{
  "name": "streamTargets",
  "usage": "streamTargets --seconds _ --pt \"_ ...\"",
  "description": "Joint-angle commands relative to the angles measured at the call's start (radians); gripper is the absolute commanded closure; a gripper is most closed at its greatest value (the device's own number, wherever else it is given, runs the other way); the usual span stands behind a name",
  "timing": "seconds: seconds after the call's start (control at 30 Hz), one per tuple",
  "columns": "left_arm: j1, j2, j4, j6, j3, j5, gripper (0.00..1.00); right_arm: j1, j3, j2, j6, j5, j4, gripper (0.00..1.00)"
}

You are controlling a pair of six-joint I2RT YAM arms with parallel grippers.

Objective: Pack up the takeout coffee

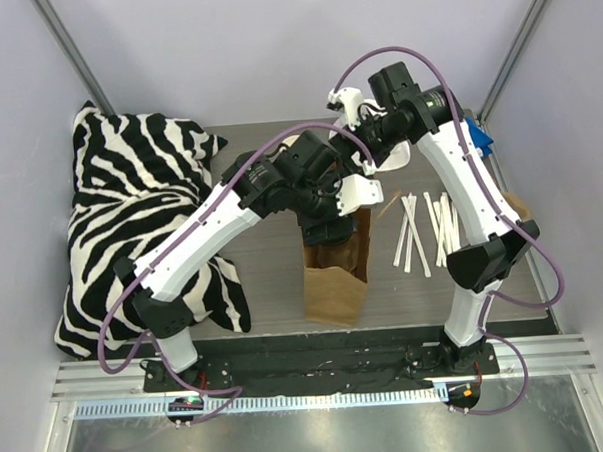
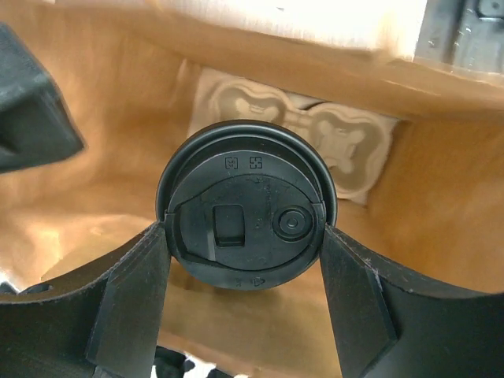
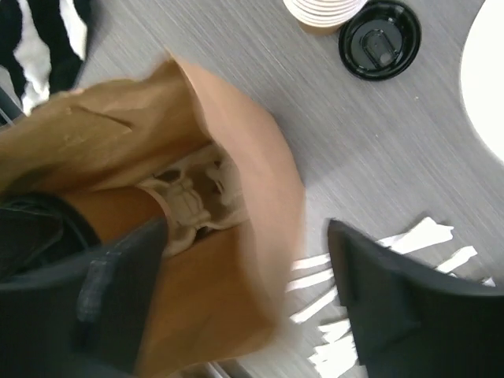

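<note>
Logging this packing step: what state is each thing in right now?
coffee: lidded, held inside the bag, over the tray
bag: upright, mouth open
tray: at the bag's bottom, visible pockets empty
spare lid: loose on the table
left gripper: shut on coffee
right gripper: open, at the bag's rim

The takeout coffee (image 2: 246, 206) shows a glossy black round plastic lid inside a plain brown paper bag (image 1: 334, 285) with a pale tan moulded-pulp tray (image 2: 346, 150). The counter (image 1: 274, 277) is grey wood-grain; the soft cushion (image 1: 141, 223) zebra-striped black and white; the thin paper-wrapped sticks (image 1: 427, 231) white; the arm cables (image 1: 399, 50) purple.
</note>
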Motion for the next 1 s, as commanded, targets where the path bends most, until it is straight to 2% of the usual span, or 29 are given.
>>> streamTargets --seconds 0.0,0.23,0.3,0.43,0.53,0.57,0.63,0.67,0.73,0.77,0.8,0.97 --pt "0.007 -0.076 0.018 0.047 -0.006 0.089 0.96 -0.004 0.119 -0.061 -0.160 -0.049 -0.124 0.03" --pt "0.007 -0.044 -0.005 0.059 0.052 0.149 0.96 0.020 0.112 -0.077 -0.436 -0.160 -0.020 0.00" --pt "0.007 -0.041 -0.005 0.058 0.065 0.157 0.96 0.038 0.052 -0.095 -0.526 -0.187 0.026 0.00" --pt "0.005 -0.036 -0.012 0.050 0.074 0.186 0.96 0.097 -0.075 -0.135 -0.608 -0.174 0.131 0.03" --pt "0.005 -0.030 -0.020 0.038 0.082 0.189 0.96 0.135 -0.101 -0.121 -0.617 -0.108 0.192 0.21" --pt "0.005 -0.031 -0.025 0.036 0.082 0.189 0.96 0.140 -0.095 -0.109 -0.611 -0.086 0.206 0.32" --pt "0.005 -0.031 -0.032 0.032 0.080 0.186 0.96 0.143 -0.051 -0.085 -0.567 -0.028 0.206 0.41" --pt "0.005 -0.036 -0.034 0.028 0.077 0.183 0.97 0.143 -0.028 -0.054 -0.553 -0.011 0.189 0.56" --pt "0.005 -0.039 -0.035 0.022 0.063 0.182 0.97 0.143 0.039 -0.025 -0.524 0.027 0.157 0.74" --pt "0.005 -0.042 -0.037 0.022 0.059 0.180 0.97 0.143 0.056 -0.008 -0.507 0.040 0.137 0.93" --pt "0.005 -0.047 -0.035 0.021 0.047 0.171 0.97 0.143 0.067 -0.005 -0.488 0.053 0.132 0.99" --pt "0.025 -0.073 -0.038 0.027 -0.003 0.156 0.99 0.120 0.043 -0.037 -0.317 0.141 0.128 0.99"
